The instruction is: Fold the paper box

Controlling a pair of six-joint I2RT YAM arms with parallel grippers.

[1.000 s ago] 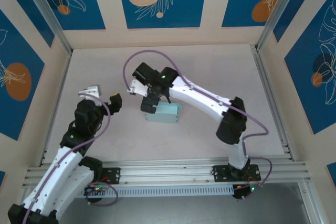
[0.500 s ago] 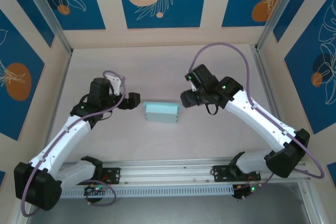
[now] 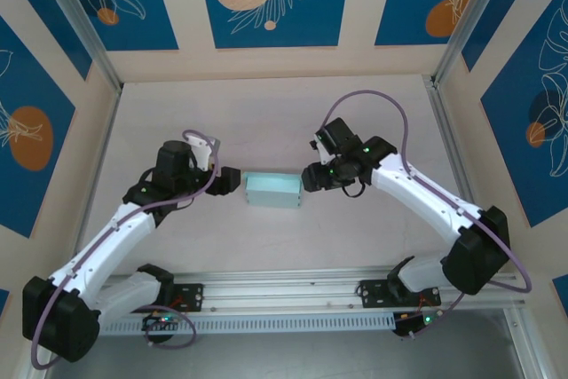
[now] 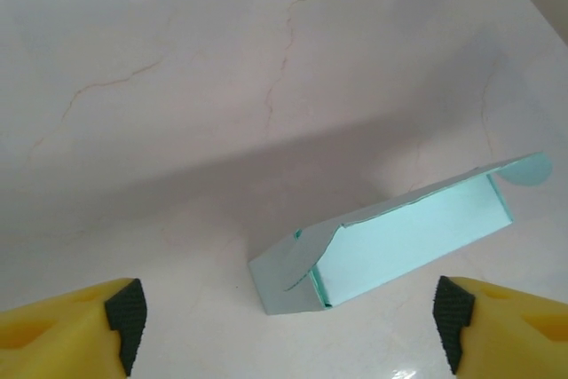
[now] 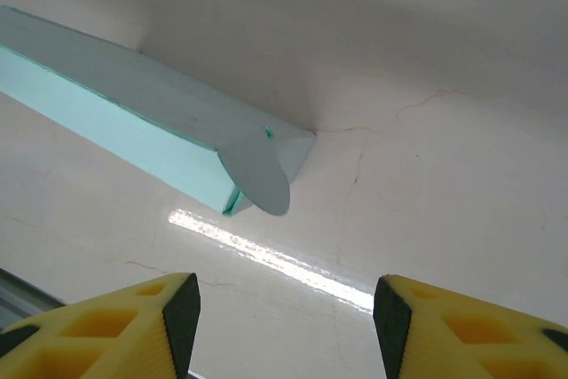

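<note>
Left wrist view puts the left gripper [image 4: 288,330] with its yellow fingers [image 4: 62,335] spread wide at the two lower corners. Nothing sits between them, and the paper box [image 4: 390,246] lies a little ahead on the table [image 4: 177,86], untouched. In the right wrist view the right gripper [image 5: 286,321] is also parted, more narrowly, and empty, with the box's other end [image 5: 133,122] just beyond its tips. From above, the left gripper [image 3: 229,180] sits just left of the paper box [image 3: 274,190] and the right gripper [image 3: 311,177] just right of it, both aimed at its short ends. The box lies flat near the middle of the table [image 3: 355,113], closer to the near side. Its body looks formed into a shallow, open-topped rectangular tray. The long top gapes, showing the pale interior and a loose side flap [image 4: 297,259]. At the right end a rounded tuck flap [image 5: 257,175] hangs free. By my reading the main folds are done, and closing the top and tucking the flaps at both ends is left, with each arm placed to work on its own end.
</note>
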